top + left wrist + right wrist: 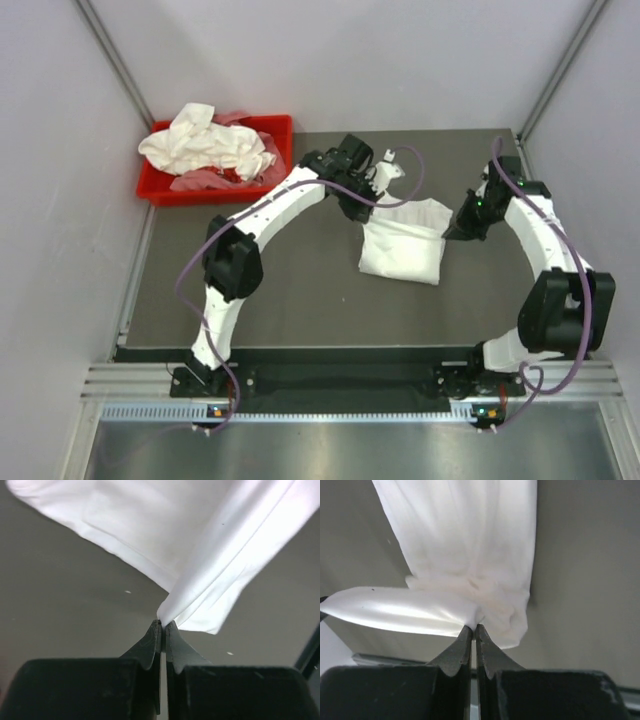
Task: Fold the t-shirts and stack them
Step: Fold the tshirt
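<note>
A white t-shirt [405,243] hangs half folded over the middle of the dark table, its lower part resting on the mat. My left gripper [383,190] is shut on its far left corner; in the left wrist view the gripper [163,624] pinches the cloth [200,545] at its tips. My right gripper [450,228] is shut on the shirt's right edge; in the right wrist view the gripper [473,627] pinches bunched cloth [470,555]. More white t-shirts [207,143] lie crumpled in the red bin [280,125] at the far left.
The red bin also holds a pinkish cloth [205,180]. Grey walls and metal posts [115,60] close in the table at left, back and right. A metal rail [330,385] runs along the near edge by the arm bases.
</note>
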Robot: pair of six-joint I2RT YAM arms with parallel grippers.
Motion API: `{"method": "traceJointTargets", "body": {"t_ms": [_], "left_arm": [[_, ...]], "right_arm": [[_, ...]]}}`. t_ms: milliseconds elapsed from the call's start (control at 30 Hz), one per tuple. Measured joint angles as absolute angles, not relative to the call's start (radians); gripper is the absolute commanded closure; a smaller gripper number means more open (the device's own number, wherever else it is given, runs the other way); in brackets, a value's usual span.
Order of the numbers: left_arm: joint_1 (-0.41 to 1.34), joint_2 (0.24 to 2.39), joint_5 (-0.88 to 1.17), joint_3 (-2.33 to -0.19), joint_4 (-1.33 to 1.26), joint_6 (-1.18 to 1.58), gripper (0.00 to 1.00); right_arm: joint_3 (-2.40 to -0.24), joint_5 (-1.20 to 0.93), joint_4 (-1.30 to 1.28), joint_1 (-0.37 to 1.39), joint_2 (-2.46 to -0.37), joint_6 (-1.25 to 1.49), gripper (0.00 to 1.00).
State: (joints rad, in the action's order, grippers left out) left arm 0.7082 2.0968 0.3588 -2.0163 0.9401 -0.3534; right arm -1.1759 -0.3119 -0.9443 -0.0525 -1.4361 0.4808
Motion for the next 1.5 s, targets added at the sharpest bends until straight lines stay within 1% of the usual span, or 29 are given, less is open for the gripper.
{"method": "traceJointTargets", "body": {"t_ms": [133, 300, 767, 1033, 1067, 1100, 1133, 1167, 1200, 1267, 1300, 1367, 1433, 1500], "left_arm": [[0.673, 2.217, 0.316, -2.14, 0.912, -0.338, 1.0], [0.669, 2.331, 0.244, -2.281, 0.863, -0.337, 1.0], [0.673, 2.433, 0.105, -2.291, 0.598, -0.289, 1.0], [0.674, 2.485, 0.081, -2.291, 0.527, -0.278, 1.0], [0.675, 2.49, 0.08, -2.291, 0.523, -0.278, 0.98], [0.676, 2.495, 0.08, -2.291, 0.515, -0.278, 0.92], [0.677, 2.5, 0.073, -2.291, 0.509, -0.278, 0.81], [0.678, 2.504, 0.049, -2.291, 0.509, -0.282, 0.58], [0.675, 2.508, 0.032, -2.291, 0.505, -0.288, 0.48], [0.667, 2.516, -0.007, -2.291, 0.495, -0.284, 0.39], [0.662, 2.519, -0.027, -2.292, 0.493, -0.284, 0.35], [0.654, 2.527, -0.058, -2.3, 0.493, -0.283, 0.34], [0.647, 2.526, -0.077, -2.301, 0.493, -0.281, 0.34], [0.643, 2.514, -0.082, -2.288, 0.49, -0.276, 0.34]], "right_arm": [[-1.277, -0.285, -0.857, -0.052, -1.559, 0.482, 1.0], [-1.371, -0.233, -0.808, -0.057, -1.677, 0.486, 1.0], [-1.443, -0.173, -0.694, -0.078, -1.813, 0.554, 1.0], [-1.481, -0.161, -0.661, -0.086, -1.909, 0.57, 0.99], [-1.481, -0.161, -0.661, -0.087, -1.915, 0.571, 0.91], [-1.482, -0.159, -0.66, -0.089, -1.92, 0.574, 0.82], [-1.489, -0.149, -0.663, -0.09, -1.925, 0.573, 0.68], [-1.497, -0.126, -0.665, -0.095, -1.93, 0.57, 0.48], [-1.509, -0.11, -0.667, -0.105, -1.935, 0.573, 0.42], [-1.541, -0.082, -0.67, -0.131, -1.948, 0.562, 0.35], [-1.554, -0.072, -0.67, -0.143, -1.951, 0.559, 0.34], [-1.571, -0.057, -0.671, -0.162, -1.951, 0.548, 0.31], [-1.567, -0.043, -0.671, -0.175, -1.932, 0.533, 0.3], [-1.525, -0.043, -0.666, -0.177, -1.885, 0.518, 0.38]]}}
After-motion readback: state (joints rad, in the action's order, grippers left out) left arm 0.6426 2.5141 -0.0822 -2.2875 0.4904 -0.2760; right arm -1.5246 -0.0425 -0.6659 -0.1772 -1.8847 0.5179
